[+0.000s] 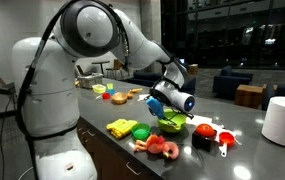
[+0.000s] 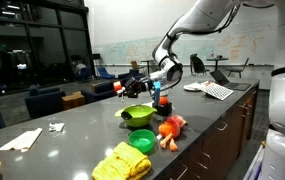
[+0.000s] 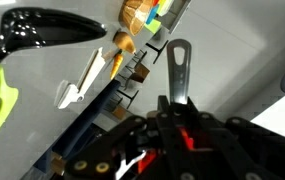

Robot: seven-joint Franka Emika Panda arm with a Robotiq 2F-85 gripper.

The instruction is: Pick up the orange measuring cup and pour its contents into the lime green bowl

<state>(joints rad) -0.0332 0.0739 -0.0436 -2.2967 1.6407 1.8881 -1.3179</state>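
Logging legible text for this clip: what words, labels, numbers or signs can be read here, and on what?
No text reads legibly in any view.
Writing on the whiteboard in an exterior view: too blurred to read.
Print on the open papers lying on the counter: too small to read.

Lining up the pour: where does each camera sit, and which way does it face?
An exterior view: near the base, which fills its left; looks along the counter at the bowl; arm reaches right.
An exterior view: base at its right edge; looks across the counter toward dark windows; arm descends to the gripper above the bowl.
Wrist view: tilted, past the fingers; likely bowl at left.
Both exterior views share bowl and gripper.
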